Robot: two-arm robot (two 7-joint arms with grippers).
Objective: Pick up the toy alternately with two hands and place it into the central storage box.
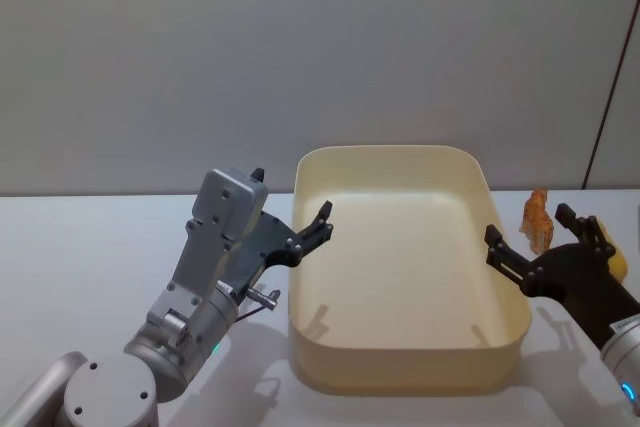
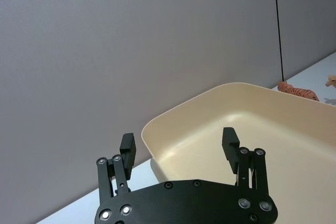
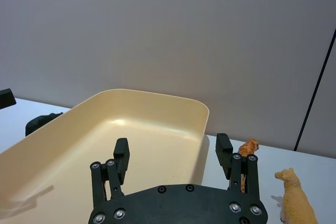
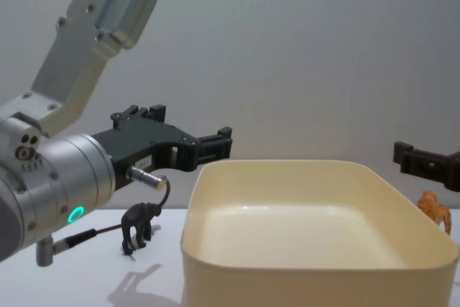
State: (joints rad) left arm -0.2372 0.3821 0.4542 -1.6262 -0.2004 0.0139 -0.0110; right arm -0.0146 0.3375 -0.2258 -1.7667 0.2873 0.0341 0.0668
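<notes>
The central storage box [image 1: 400, 372] is a big cream-yellow tub in the middle of the table, with nothing inside it. My left gripper [image 1: 296, 203] hovers open at the box's left rim, above the table, with nothing in it [image 2: 178, 145]. A black monkey toy [image 4: 139, 224] stands on the table below it, left of the box. My right gripper [image 1: 528, 225] is open and empty at the box's right rim [image 3: 172, 153]. An orange tiger toy [image 1: 537, 217] stands just beyond one of its fingers [image 3: 248, 146]. A yellow animal toy [image 3: 294, 195] stands further right.
A grey wall backs the white table. In the left wrist view the tiger [image 2: 298, 92] and another small figure [image 2: 331, 81] stand past the box's far rim. The black toy stands left of the box.
</notes>
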